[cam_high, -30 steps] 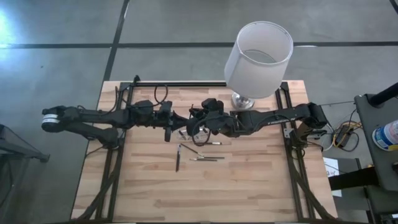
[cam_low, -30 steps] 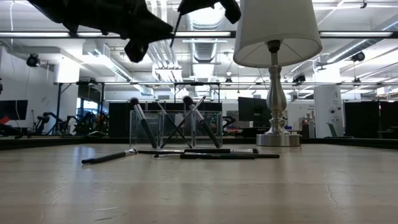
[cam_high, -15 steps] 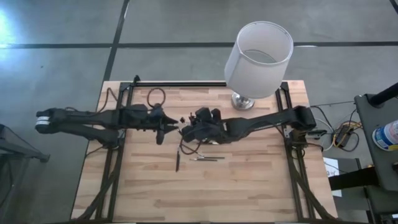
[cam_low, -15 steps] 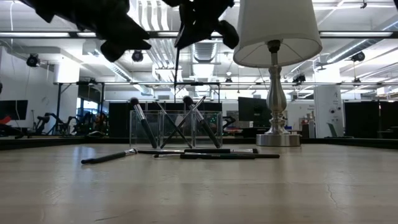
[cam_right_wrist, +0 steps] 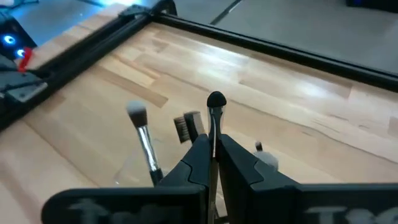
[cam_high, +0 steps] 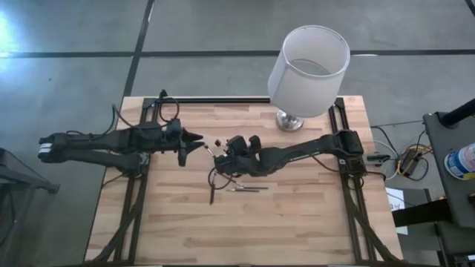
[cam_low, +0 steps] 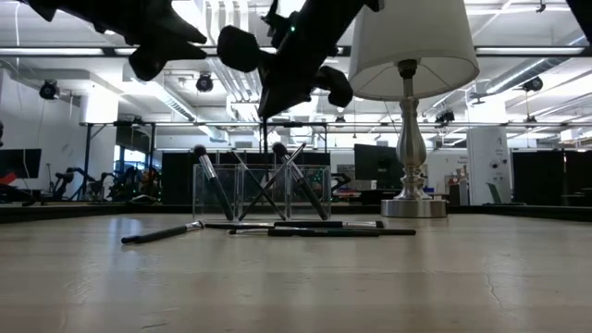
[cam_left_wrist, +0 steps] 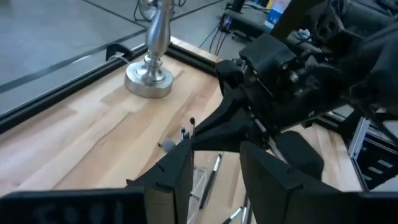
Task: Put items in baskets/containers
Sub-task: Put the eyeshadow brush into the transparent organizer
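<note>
A thin makeup brush stands pinched upright between the closed fingers of the right end effector, above the clear container near mid-tabletop, where other brushes lean. More brushes lie flat on the pale wooden tabletop just in front of it. The left end effector hovers nearby, fingers apart and empty. A white-shaded lamp stands at the back edge; beyond is a large workshop hall with ceiling strip lights.

the clear tray stands mid-table with brushes upright in it; more brushes lie before it; the lamp stands to its right.
</note>
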### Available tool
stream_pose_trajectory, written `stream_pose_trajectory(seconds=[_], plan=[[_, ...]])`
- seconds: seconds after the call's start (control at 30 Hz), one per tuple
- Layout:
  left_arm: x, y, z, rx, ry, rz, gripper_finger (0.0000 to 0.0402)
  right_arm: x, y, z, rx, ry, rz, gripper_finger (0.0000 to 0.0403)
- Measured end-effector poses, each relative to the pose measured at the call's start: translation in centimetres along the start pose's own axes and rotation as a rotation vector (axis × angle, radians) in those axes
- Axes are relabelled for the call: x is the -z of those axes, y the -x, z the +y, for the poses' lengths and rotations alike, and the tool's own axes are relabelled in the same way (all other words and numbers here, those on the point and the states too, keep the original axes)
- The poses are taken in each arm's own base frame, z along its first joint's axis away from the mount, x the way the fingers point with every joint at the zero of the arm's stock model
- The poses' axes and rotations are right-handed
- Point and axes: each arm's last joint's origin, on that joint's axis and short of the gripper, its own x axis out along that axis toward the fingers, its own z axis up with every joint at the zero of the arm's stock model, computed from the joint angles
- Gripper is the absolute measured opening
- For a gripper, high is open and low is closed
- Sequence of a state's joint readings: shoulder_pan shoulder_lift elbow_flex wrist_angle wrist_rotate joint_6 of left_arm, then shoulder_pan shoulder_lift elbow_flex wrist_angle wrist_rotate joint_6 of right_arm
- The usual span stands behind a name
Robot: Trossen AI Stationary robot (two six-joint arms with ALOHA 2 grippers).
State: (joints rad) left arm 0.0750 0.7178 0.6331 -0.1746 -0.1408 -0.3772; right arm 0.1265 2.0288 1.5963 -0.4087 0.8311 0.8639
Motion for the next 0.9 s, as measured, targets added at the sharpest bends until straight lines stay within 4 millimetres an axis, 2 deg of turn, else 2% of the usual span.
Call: stream_pose_trajectory(seconds=[0.23, 0.53, 0.7, 0.8, 0.9], plan=[[1.0, 0.1, 0.4, -0.044, 0.036, 0.104, 0.0128, 1.1, -0.8, 0.1, 0.02, 0.004, 0.015, 0.002], [1.9, 0.2, 0.8, -0.088, 0.102, 0.187, 0.0128, 1.1, -1.0, 0.0, -0.033, 0.002, 0.099, 0.0099], [2.0, 0.3, 0.7, -0.087, 0.118, 0.199, 0.0128, -0.1, 1.1, -0.3, -0.04, 0.065, 0.106, 0.0136], [2.5, 0.5, 0.5, -0.081, 0.109, 0.244, 0.0128, -0.4, 3.3, -0.3, -0.09, 0.212, 0.14, 0.015], [3.0, 0.7, 0.2, -0.073, 0.11, 0.287, 0.0128, 0.2, 5.3, -0.4, -0.208, 0.373, 0.292, 0.0154]])
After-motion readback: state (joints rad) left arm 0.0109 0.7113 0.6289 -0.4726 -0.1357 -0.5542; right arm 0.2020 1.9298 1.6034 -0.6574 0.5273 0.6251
